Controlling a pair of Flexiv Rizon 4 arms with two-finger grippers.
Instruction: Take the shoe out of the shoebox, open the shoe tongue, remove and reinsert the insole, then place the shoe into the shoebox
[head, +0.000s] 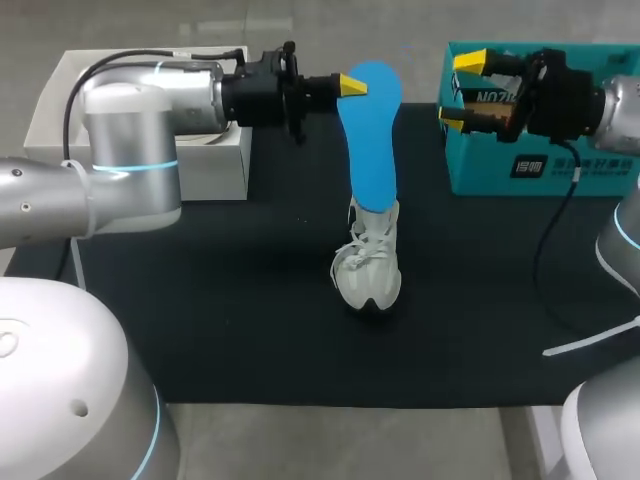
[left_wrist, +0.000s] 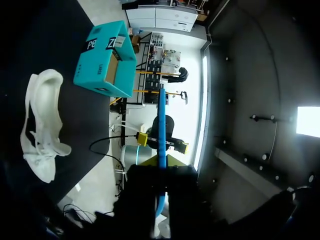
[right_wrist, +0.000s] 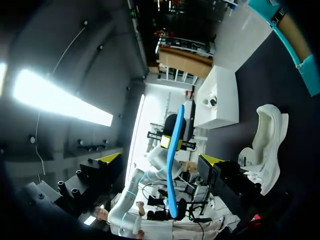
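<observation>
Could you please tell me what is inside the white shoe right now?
The white shoe looks empty at its opening in both wrist views; the blue insole is out, held in the left gripper. Its toe end is covered by the upper.

Surface: a black mat (head: 250, 330) is covering the surface (head: 520, 425), spreading beneath the left hand (head: 355, 85) and the right hand (head: 462, 92).
Grey strip: a plain grey band (head: 330, 440) is running along the mat's near edge, behind both hands; floor or bare surface, unclear.
Ceiling: a dark ceiling (right_wrist: 60, 45) is stretching above the right hand.
Light: a long bright panel (right_wrist: 60, 100) is glowing on that ceiling.
</observation>
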